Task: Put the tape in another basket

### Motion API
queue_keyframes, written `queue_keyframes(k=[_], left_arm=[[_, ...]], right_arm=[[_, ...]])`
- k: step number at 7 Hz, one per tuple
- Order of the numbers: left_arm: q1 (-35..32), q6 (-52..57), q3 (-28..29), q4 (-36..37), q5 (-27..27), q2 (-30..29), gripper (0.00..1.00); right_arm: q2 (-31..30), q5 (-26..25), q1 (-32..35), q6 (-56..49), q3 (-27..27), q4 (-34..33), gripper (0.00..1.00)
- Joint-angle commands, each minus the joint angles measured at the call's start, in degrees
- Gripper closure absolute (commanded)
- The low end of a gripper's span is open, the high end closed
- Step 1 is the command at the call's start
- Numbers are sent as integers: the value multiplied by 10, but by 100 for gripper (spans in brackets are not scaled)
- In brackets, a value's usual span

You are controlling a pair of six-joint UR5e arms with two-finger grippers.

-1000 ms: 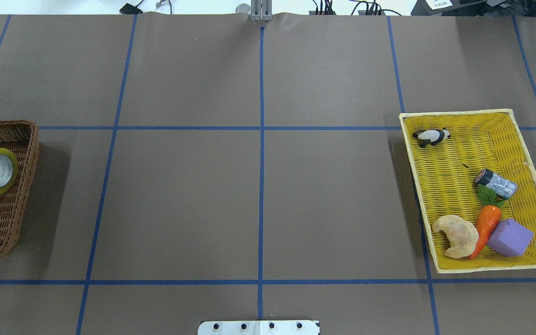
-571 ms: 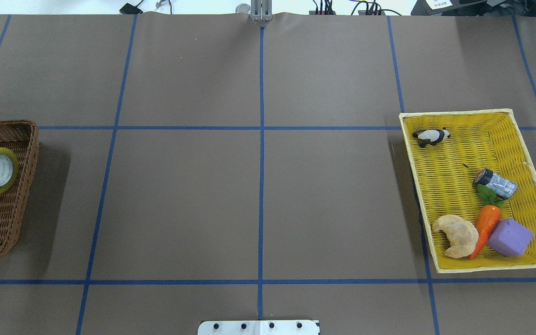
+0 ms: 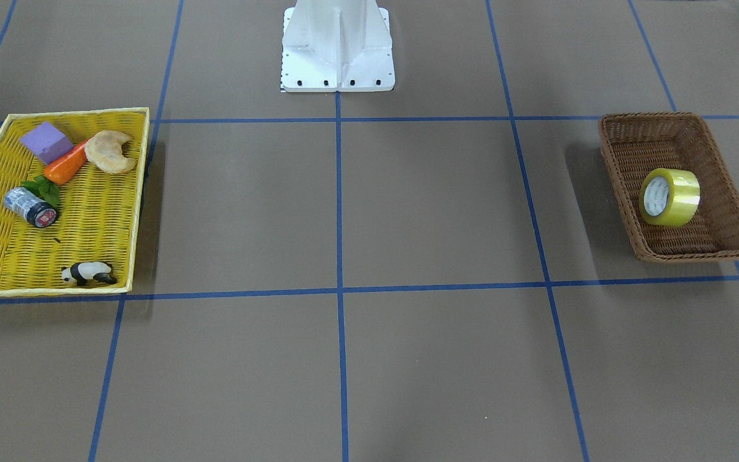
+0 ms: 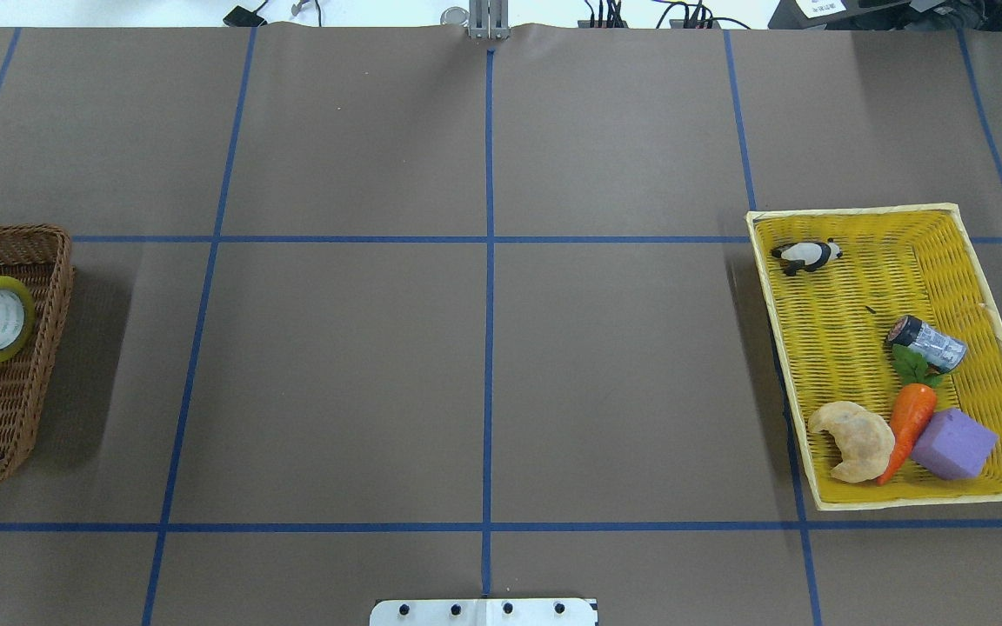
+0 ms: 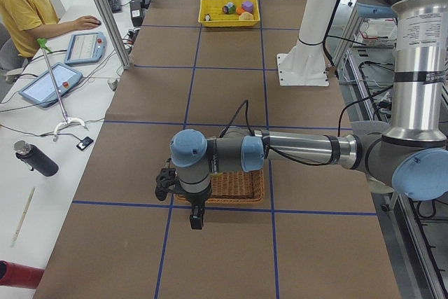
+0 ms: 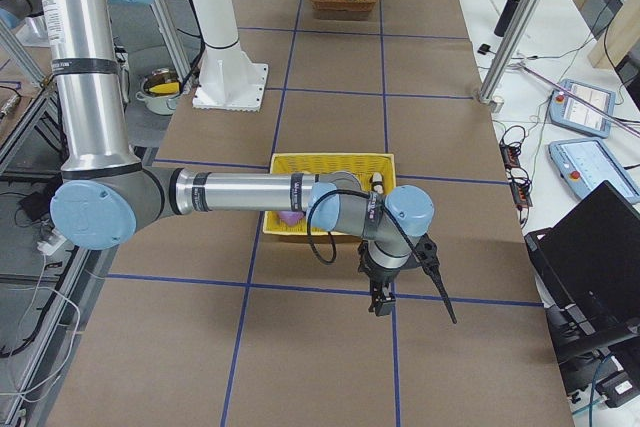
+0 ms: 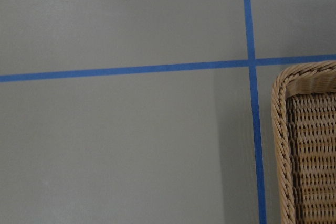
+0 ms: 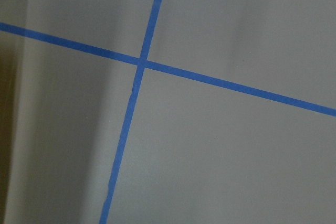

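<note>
While tape point(image 3: 670, 197) lies in basket point(image 3: 664, 138), yellow tray point(image 3: 87, 218) holds carrot point(image 3: 67, 168), panda point(image 3: 87, 273).

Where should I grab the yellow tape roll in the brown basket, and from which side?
Come straight down from above. The tape stands on its curved rim in the basket, with its hole facing sideways. It is probably best to close the fingers on its two flat faces, since the sloping wicker walls block a side approach.
</note>
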Motion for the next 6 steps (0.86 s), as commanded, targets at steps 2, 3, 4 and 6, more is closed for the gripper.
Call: queue_keyframes(k=[2, 3, 4, 6], left_arm=[[0, 3, -16, 8, -18, -3, 2], [0, 3, -19, 8, -57, 2, 1], [0, 3, -20, 9, -67, 4, 1], [0, 3, -20, 10, -66, 10, 1]], right_arm=[[-10, 0, 0, 0, -3, 45, 0], [-12, 1, 0, 0, -13, 63, 0], [-11, 0, 0, 0, -22, 76, 0], [-11, 1, 0, -1, -24, 79, 0]])
